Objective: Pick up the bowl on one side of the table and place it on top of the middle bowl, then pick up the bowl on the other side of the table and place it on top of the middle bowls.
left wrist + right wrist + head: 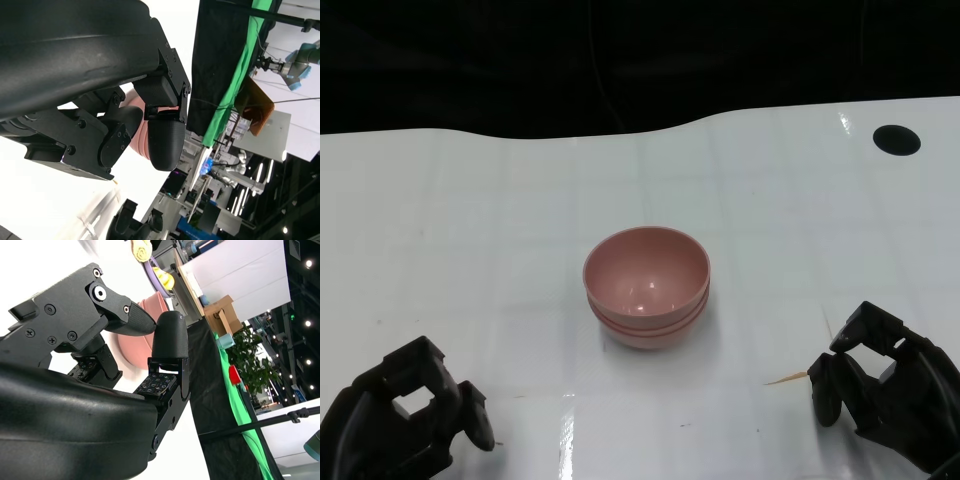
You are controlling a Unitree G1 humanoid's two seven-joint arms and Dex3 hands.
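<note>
A nested stack of pink bowls (646, 285) stands upright in the middle of the white table (470, 220); thin lines below its rim show the bowls sitting inside one another. My left hand (405, 410) hovers at the near left, well apart from the stack and holding nothing. My right hand (885, 390) sits at the near right, likewise empty, with its fingers loosely bent. The left wrist view shows the pink bowls (140, 135) beyond the empty fingers (165, 145). In the right wrist view the pink bowls (137, 345) lie past the fingers (170, 340).
A round black hole (896, 140) is set in the table at the far right. A thin pale sliver (787, 378) lies on the table beside my right hand. The table's far edge meets a dark backdrop.
</note>
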